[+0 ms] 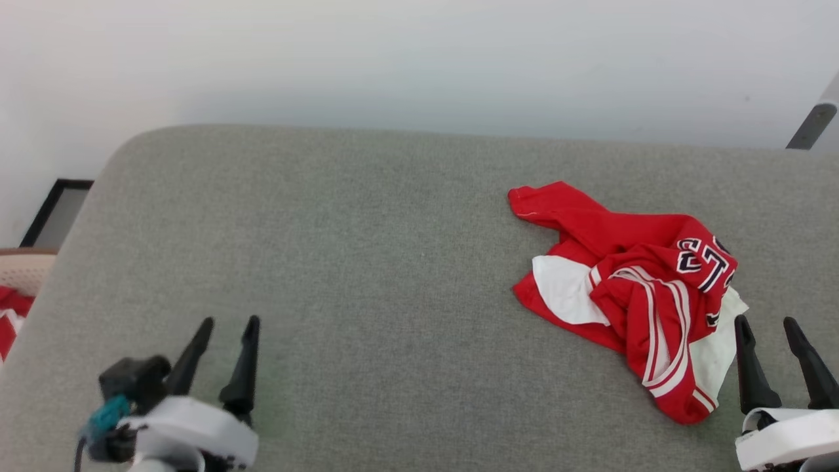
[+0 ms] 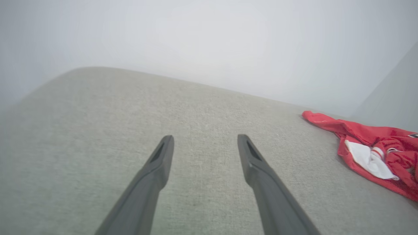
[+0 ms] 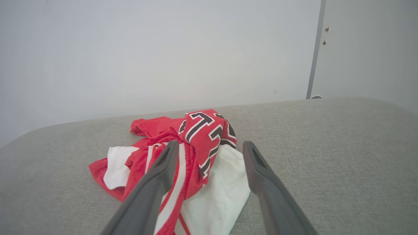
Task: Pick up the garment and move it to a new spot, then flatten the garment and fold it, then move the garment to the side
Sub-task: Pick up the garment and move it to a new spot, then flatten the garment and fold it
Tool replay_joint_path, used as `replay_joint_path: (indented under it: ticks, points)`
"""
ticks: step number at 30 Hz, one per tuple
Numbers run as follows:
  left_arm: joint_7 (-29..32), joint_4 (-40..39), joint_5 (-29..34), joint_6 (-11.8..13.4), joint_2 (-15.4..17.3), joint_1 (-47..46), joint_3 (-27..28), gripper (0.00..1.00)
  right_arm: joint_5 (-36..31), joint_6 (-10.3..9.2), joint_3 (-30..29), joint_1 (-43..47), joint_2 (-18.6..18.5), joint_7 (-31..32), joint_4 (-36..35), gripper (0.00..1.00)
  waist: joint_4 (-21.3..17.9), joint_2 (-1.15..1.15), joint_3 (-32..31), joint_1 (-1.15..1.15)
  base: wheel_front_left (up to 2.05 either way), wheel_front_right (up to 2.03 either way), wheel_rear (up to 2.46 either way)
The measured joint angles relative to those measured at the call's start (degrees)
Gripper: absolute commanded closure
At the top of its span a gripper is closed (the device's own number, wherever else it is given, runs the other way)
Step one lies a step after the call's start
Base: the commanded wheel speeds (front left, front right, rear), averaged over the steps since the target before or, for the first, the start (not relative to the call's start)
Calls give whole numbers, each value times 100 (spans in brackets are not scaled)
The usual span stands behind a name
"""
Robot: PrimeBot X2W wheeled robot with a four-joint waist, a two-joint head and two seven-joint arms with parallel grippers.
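The garment [image 1: 645, 288] is a red jersey with white sleeves, stripe trim and black letters, lying crumpled on the right part of the grey padded surface [image 1: 367, 262]. My right gripper [image 1: 767, 321] stands open at the lower right, just beside the garment's near right edge, nothing between its fingers. In the right wrist view the garment [image 3: 192, 147] bunches up just beyond and between the fingers of the right gripper [image 3: 209, 145]. My left gripper [image 1: 228, 322] stands open at the lower left, far from the garment. The left wrist view has the left gripper [image 2: 205, 138] over bare fabric, with the garment [image 2: 369, 147] off to the right.
A pale wall [image 1: 419, 59] rises behind the surface's far rounded edge. At the far left, off the surface, sit a dark frame [image 1: 56, 210] and a basket [image 1: 19, 272] with red cloth. A grey bar [image 1: 813, 121] leans at the top right.
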Motion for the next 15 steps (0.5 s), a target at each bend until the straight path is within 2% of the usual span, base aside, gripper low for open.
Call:
replay_joint_path:
  ticks: [3, 7, 11, 15]
  points:
    - [0, -530, 838, 29, -109, 438, 532, 0, 18, 0, 66, -52, -21, 0, -45, 0, -20, 0, -105, 0, 0, 0, 0]
    - [0, -1077, 1617, -43, -343, 754, 1004, 0, 64, 0, 78, -139, -55, 0, -141, 0, -135, 0, -159, 0, 0, 0, 0]
    - [0, -1314, 2086, -141, -575, 964, 1277, 0, 78, 0, 89, -172, -60, 0, -203, 0, -240, 0, -181, 0, 0, 0, 0]
    - [0, -1248, 2302, -225, -816, 1066, 1371, 0, 81, 0, 88, -169, -34, 0, -182, 0, -292, 0, -151, 0, 0, 0, 0]
